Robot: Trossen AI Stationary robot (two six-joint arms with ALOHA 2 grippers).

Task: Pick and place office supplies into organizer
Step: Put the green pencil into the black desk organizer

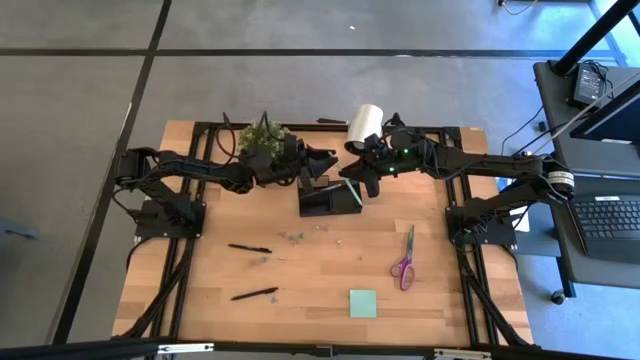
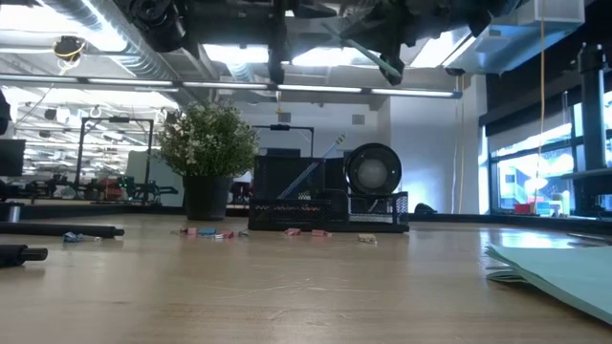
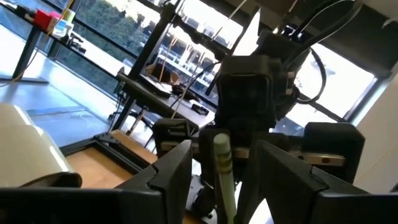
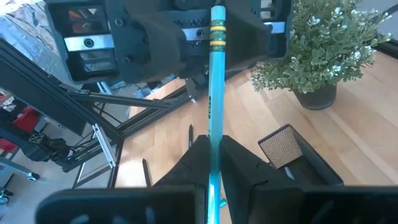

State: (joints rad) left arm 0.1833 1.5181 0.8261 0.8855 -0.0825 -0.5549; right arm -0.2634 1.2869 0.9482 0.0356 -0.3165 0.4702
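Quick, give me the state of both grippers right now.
Left gripper: open, fingers on either side of the pencil's eraser end, not clamped on it.
Right gripper: shut on the teal pencil, above the organizer.

Right gripper (image 4: 210,163) was clamped on a teal pencil (image 4: 214,93), pointing at the other arm's gripper (image 4: 186,37), potted plant (image 4: 326,43) alongside.

A robotics lab: a wooden table (image 1: 320,290) on bare concrete, ceiling ducts (image 2: 105,38), and benches of equipment (image 2: 86,186) behind.
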